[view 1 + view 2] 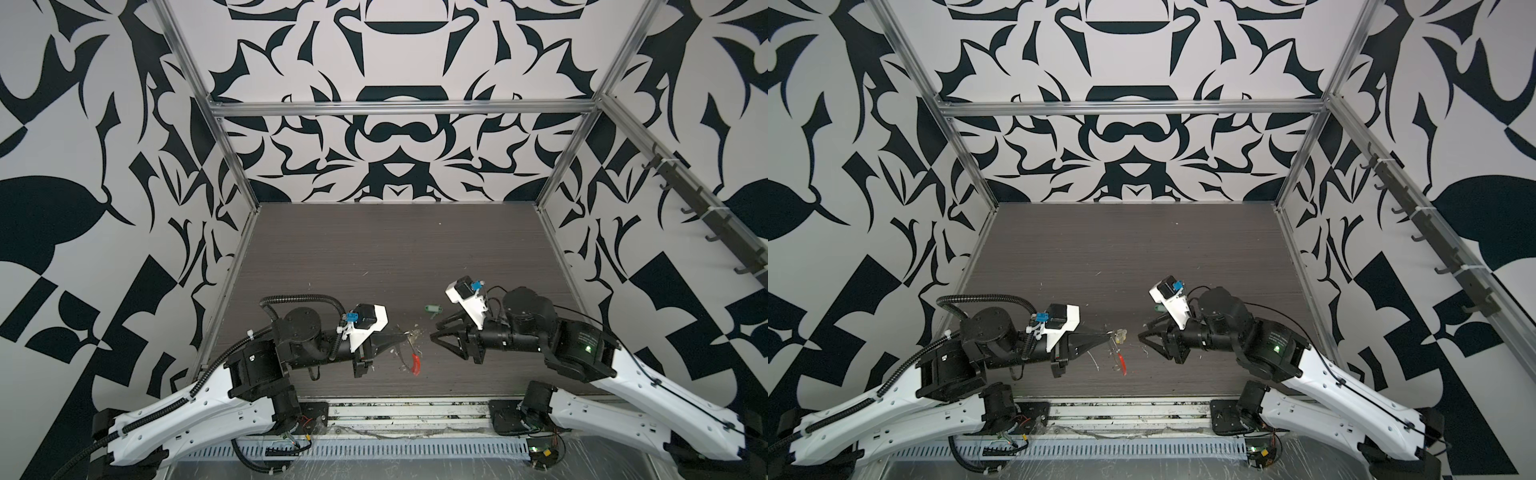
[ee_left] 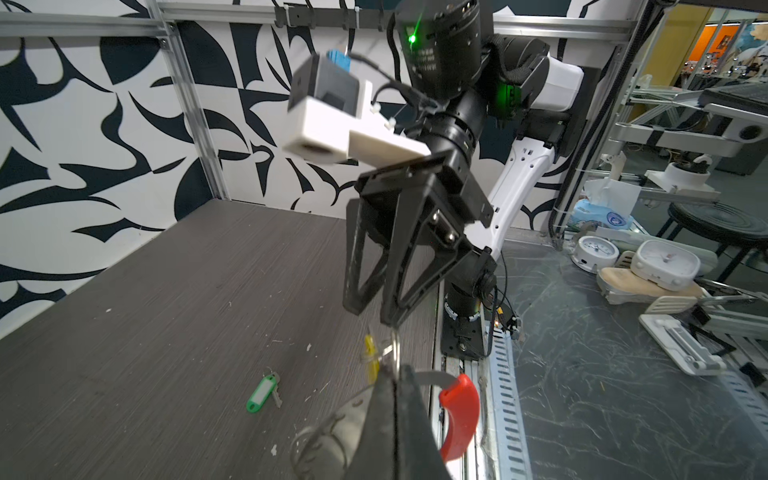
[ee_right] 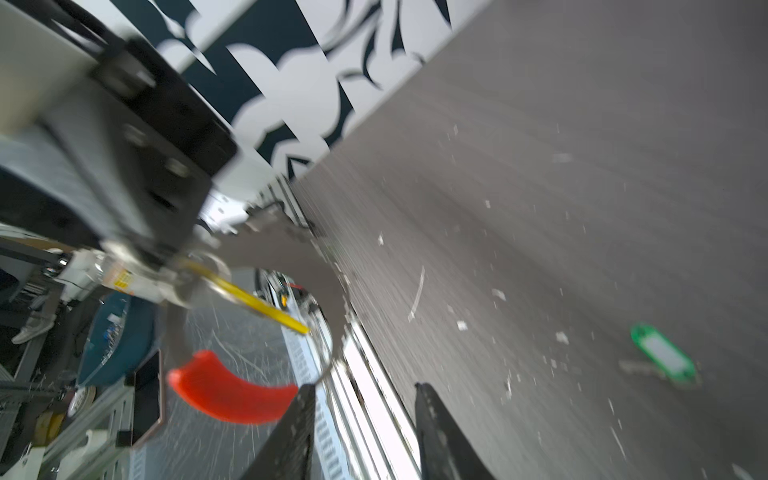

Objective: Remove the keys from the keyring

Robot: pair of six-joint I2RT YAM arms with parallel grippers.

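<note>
Two probably light keys (image 2: 459, 415) dangle off the stiff keyring (image 2: 430, 377) the left tool (image 2: 395, 380) clamps; right tool (image 2: 372, 311) apart; best pinch yellow (image 2: 371, 361) by its body.

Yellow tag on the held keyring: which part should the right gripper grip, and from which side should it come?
Probably its free end, approached from the side of the open right gripper. The yellow tag sticks out from the keyring toward that side, while the shut left gripper crowds its loop end.

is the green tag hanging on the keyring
No, the green tag lies on the table, apart from the keyring clamped in the left gripper.
</note>
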